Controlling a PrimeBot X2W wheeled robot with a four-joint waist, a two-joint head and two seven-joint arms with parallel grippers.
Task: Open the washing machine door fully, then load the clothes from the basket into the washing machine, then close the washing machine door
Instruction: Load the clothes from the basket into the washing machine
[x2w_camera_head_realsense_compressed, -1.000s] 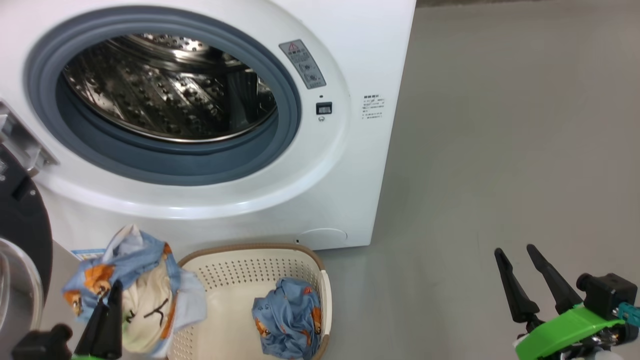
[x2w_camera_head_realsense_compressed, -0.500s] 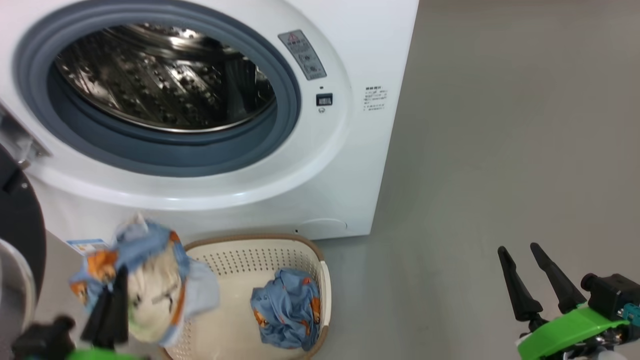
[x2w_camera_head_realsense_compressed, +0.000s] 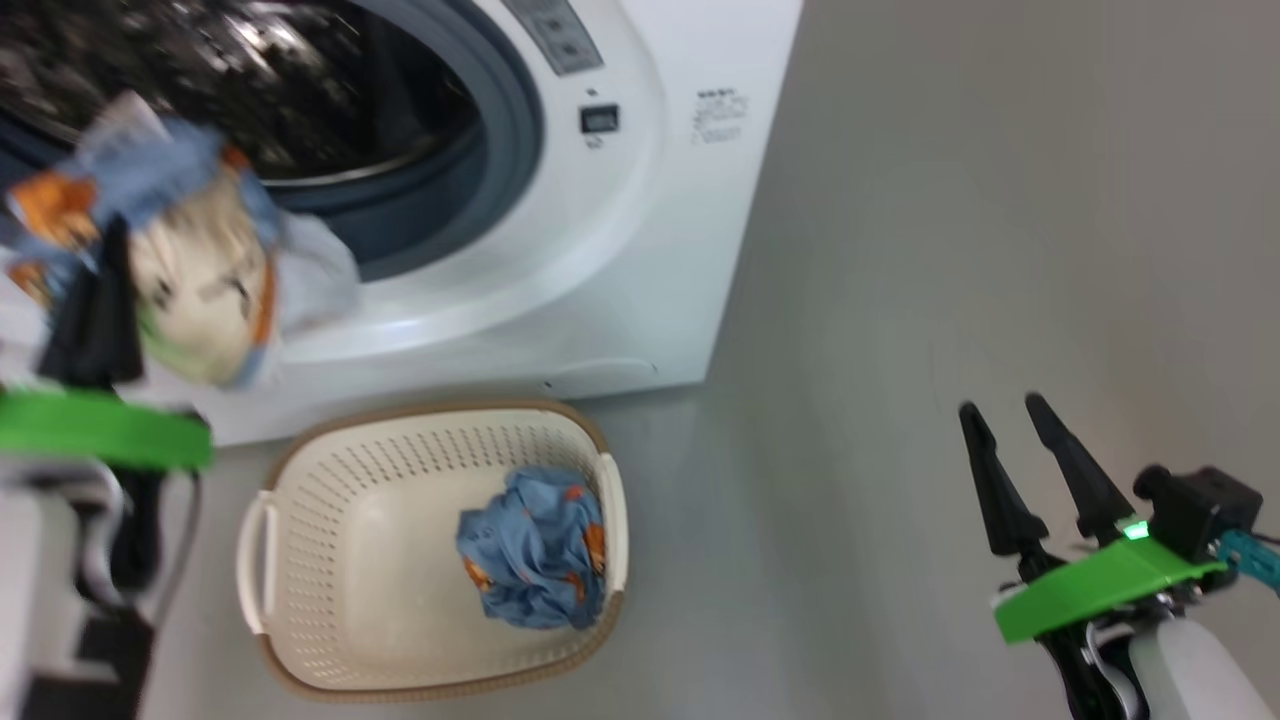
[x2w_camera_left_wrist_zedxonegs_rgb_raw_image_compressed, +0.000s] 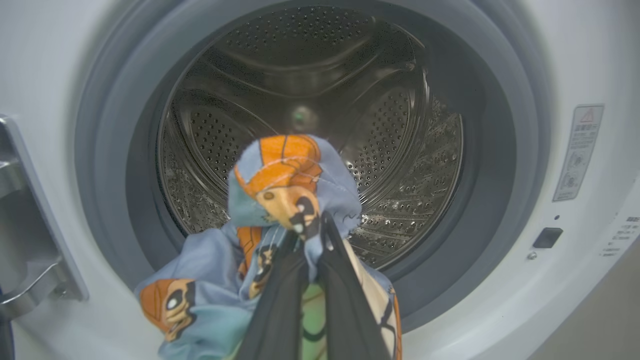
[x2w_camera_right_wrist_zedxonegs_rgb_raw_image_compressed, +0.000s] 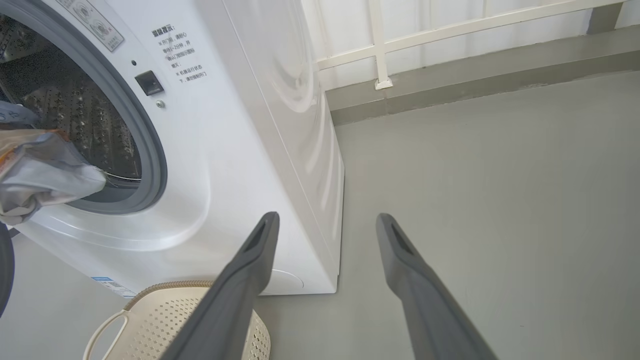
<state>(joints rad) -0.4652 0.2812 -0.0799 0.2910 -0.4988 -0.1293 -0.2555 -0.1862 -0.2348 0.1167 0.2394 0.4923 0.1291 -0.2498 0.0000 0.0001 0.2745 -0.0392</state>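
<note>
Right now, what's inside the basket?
One crumpled light-blue garment with orange print lies inside the basket, toward its right side. The rest of the basket's inside is bare. Whatever might be under that bundle is covered, so I cannot tell.

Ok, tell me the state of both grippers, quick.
Left gripper: shut on a garment, held at the drum opening.
Right gripper: open, holding nothing.
</note>
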